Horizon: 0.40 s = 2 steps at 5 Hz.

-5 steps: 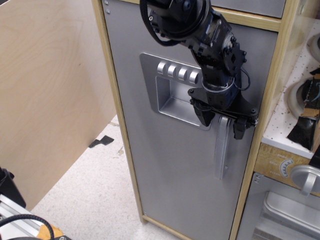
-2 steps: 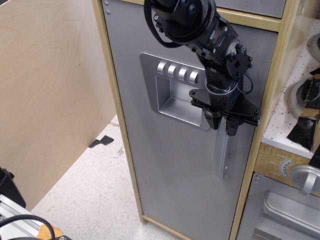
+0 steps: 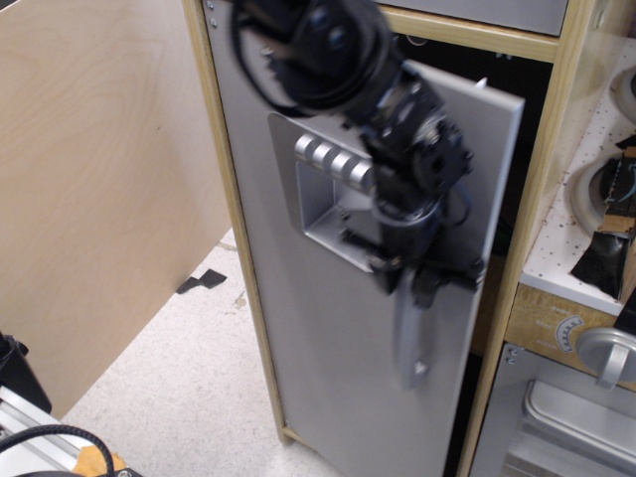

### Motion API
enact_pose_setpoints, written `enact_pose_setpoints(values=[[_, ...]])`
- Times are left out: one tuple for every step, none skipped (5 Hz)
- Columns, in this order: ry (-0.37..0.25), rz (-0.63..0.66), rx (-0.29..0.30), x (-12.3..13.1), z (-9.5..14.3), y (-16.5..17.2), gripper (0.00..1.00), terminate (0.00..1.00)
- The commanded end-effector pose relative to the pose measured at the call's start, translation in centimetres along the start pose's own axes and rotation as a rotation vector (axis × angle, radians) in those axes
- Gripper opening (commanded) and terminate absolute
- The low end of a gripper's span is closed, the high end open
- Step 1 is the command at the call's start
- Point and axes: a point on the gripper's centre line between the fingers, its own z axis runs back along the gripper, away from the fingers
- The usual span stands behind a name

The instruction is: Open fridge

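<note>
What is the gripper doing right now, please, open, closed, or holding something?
Gripper: closed on the fridge door's handle; the fridge door stands partly open.

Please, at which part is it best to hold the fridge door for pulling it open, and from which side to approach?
Probably the silver vertical handle near the fridge door's free right edge, approached from the front. It stands proud as a narrow bar, far from the left hinge, and the hand is at its top.

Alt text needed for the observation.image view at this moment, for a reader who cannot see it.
A black robot arm's end effector grips the silver vertical handle of a grey fridge door, which stands partly open with a dark gap along its right edge. A recessed silver dispenser panel sits left of the arm.
</note>
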Motion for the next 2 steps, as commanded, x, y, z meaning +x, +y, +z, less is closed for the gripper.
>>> enact_pose_setpoints(values=[[0.008,0.049,-0.038,-3.9,4.1,-0.1,1.0,0.0],[0.049,0.054,-0.007,-5.9,4.9,-1.8,1.0,0.0]])
